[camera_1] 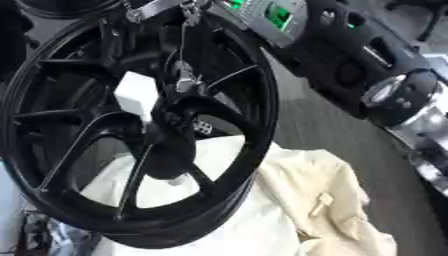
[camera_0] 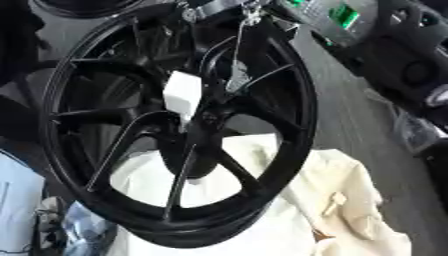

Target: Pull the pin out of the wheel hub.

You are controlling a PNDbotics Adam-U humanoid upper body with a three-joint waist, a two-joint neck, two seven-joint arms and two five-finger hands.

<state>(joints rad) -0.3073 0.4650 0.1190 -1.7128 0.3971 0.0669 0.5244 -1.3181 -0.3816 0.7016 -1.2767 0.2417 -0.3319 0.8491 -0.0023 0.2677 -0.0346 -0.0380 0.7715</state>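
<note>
A black multi-spoke wheel point(camera_0: 175, 130) stands tilted, its lower rim resting on a cream cloth point(camera_0: 350, 200). The hub point(camera_1: 171, 127) sits at the middle of the spokes. A white block point(camera_0: 182, 95) is fixed just above the hub. Beside it, a silver metal finger of my right hand reaches down from the wheel's top edge toward the hub. My right arm point(camera_1: 398, 100), black with a silver joint, comes in from the right toward the top of the wheel. Its hand is there. My left hand does not show.
My right arm has green lit panels point(camera_1: 280, 15) at its hand end, above the wheel's upper right. A pale blue and white object point(camera_0: 17, 195) lies at the lower left, with tangled small items point(camera_0: 61, 220) beside it. Grey floor point(camera_0: 350, 110) runs to the right of the wheel.
</note>
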